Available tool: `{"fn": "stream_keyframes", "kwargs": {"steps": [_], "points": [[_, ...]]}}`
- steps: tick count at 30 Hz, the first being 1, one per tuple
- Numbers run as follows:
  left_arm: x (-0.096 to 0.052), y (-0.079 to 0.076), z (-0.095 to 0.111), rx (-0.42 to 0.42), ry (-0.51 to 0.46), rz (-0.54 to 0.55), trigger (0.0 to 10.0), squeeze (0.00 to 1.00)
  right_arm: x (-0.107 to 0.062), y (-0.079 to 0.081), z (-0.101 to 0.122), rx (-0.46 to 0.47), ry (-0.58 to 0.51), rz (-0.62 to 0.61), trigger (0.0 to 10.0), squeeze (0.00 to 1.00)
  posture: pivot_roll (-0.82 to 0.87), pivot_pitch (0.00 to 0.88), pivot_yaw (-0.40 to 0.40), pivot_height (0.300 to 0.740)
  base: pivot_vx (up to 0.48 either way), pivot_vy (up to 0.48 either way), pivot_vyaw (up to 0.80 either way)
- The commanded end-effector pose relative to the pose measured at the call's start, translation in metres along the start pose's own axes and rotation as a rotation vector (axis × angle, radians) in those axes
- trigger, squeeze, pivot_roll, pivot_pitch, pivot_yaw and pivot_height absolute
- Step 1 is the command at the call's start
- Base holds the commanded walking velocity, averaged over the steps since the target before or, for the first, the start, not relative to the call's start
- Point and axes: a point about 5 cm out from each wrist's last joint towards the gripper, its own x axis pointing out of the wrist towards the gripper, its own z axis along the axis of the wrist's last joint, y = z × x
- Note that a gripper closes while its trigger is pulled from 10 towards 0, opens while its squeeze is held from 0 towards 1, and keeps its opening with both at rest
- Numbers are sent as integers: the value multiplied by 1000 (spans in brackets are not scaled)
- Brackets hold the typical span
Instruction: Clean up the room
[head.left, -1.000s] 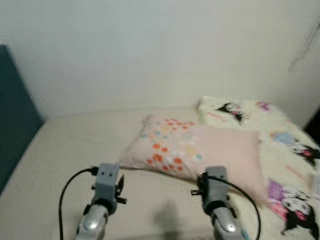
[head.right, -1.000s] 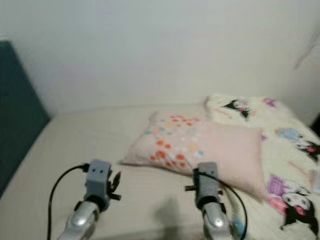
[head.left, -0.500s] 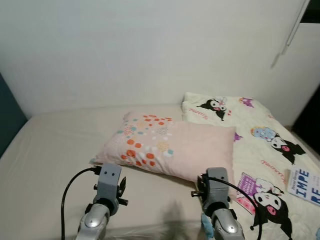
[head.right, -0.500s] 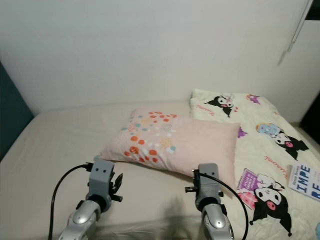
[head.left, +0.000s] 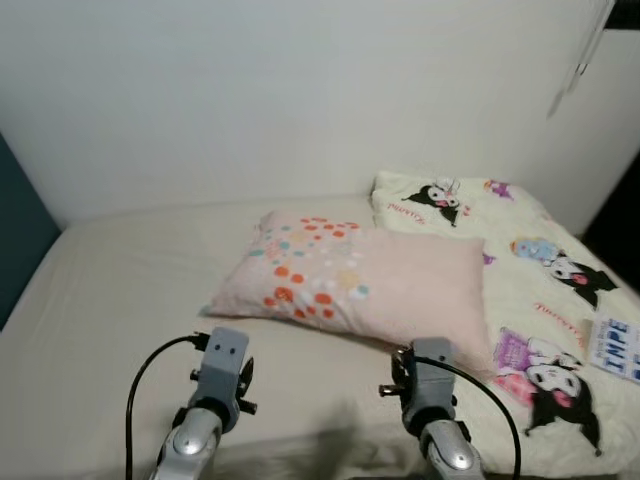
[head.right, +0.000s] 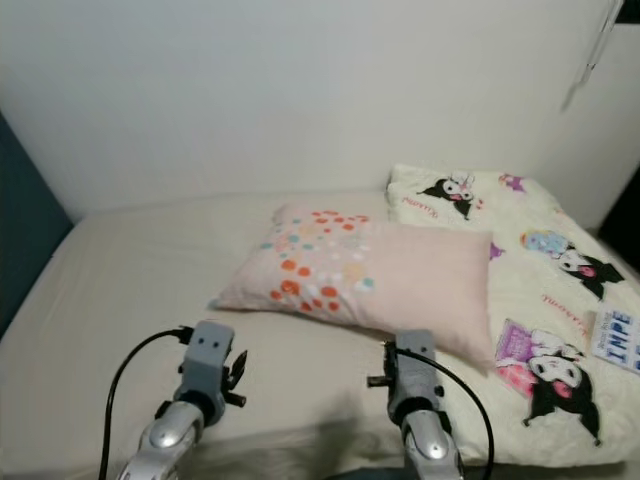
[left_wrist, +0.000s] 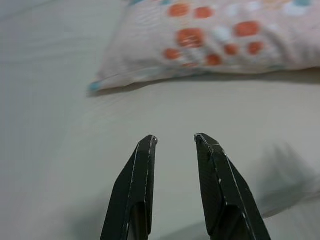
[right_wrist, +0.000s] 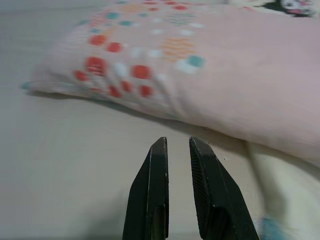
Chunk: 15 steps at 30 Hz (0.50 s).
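At the far left a dark teal panel (head.left: 15, 250) stands against the edge of the bed (head.left: 110, 290), whose beige sheet runs bare up to the white wall. The left gripper (left_wrist: 175, 140) hangs well above that sheet, short of the near left corner of the pillow; its jaws are parted by a narrow gap and hold nothing. The pillow (head.left: 370, 285), pale pink with orange, red and teal dots at its left end, lies askew across the middle of the bed, its right end resting on the cartoon-print blanket (head.left: 540, 300). The right gripper (right_wrist: 177, 145) points at the pillow's near long edge from close by without touching it, jaws almost closed, a slim gap between them, and empty. Further right, a printed card or booklet (head.left: 612, 347) lies on the blanket near the bed's edge. The pillow should be light, soft and floppy: it will sag and fold if lifted from one spot, so pinching a corner or a bunched fold of the cover on each side, one gripper per end, looks the safest hold. The jaws would need to open wider first.
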Motion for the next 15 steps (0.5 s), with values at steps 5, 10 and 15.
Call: {"fn": "stream_keyframes", "kwargs": {"steps": [5, 10, 15], "points": [[-2, -6, -4, 1, 7, -14, 10000, 0, -1, -4, -3, -1, 14, -9, 10000, 0, -34, 56, -8, 740, 0, 0, 0], [-2, -7, -3, -3, 5, -16, 10000, 0, -1, -4, -2, -2, 13, -10, 10000, 0, -34, 56, -8, 740, 0, 0, 0], [-2, -9, -4, 2, 13, -19, 10000, 0, 0, -4, -2, 3, 16, -10, 10000, 0, -33, 58, -7, 740, 0, 0, 0]]}}
